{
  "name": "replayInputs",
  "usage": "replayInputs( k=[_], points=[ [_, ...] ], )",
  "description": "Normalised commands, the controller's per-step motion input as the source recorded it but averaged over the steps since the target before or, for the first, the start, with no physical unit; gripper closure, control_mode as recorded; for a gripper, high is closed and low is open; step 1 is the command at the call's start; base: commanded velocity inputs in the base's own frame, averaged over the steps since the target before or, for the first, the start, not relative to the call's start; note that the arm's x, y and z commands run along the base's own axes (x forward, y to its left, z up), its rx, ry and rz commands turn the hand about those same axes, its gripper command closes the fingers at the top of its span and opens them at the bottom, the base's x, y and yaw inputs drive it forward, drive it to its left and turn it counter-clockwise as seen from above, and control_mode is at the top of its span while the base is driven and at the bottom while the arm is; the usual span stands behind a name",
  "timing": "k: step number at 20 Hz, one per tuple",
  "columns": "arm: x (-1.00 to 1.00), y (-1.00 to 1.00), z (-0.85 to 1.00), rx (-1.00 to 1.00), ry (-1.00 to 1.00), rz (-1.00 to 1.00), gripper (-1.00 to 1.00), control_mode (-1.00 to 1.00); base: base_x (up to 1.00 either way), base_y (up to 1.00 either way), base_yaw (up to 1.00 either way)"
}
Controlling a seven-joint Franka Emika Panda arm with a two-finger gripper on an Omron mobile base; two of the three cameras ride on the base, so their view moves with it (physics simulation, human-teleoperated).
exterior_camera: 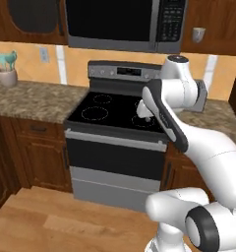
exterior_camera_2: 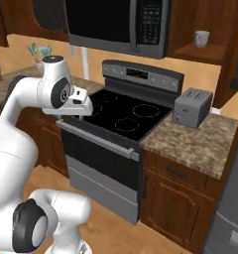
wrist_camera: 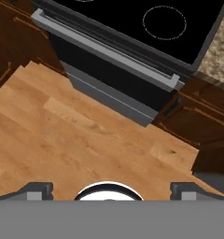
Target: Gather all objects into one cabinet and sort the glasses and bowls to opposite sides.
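Simulated kitchen with black-topped stove (exterior_camera: 115, 110) under a microwave (exterior_camera_2: 118, 22), pale greyish-white cup (exterior_camera_2: 201, 38) in open wall cabinet (exterior_camera_2: 200, 52), toaster (exterior_camera_2: 192, 107) on granite counter (exterior_camera_2: 200, 141), gripper (wrist_camera: 112, 190) spread wide, holding nothing, above wooden floor (wrist_camera: 62, 135).

Black stove (exterior_camera: 115, 115) — granite counter (exterior_camera_2: 200, 141) — wooden floor (wrist_camera: 76, 140).

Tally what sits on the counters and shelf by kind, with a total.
Cups: 1, the pale cup on the open shelf.
Toasters: 1, the grey toaster.
Utensil holders: 1, the utensil holder with teal tools.
Knife blocks: 1, the knife block on the left counter.
Total: 4.
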Motion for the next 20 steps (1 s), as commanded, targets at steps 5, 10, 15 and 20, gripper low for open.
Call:
replayInputs(
  k=[5, 10, 15, 20],
  points=[
    [0.0, 0.0, 0.0, 0.0, 0.0, 0.0, -1.0, 1.0, 0.03, -0.11, -0.47],
    [0.0, 0.0, 0.0, 0.0, 0.0, 0.0, -1.0, 1.0, 0.04, 0.0, -0.54],
    [0.0, 0.0, 0.0, 0.0, 0.0, 0.0, -1.0, 1.0, 0.02, 0.01, -0.54],
    [0.0, 0.0, 0.0, 0.0, 0.0, 0.0, -1.0, 1.0, 0.2, 0.36, -0.42]
  ],
)
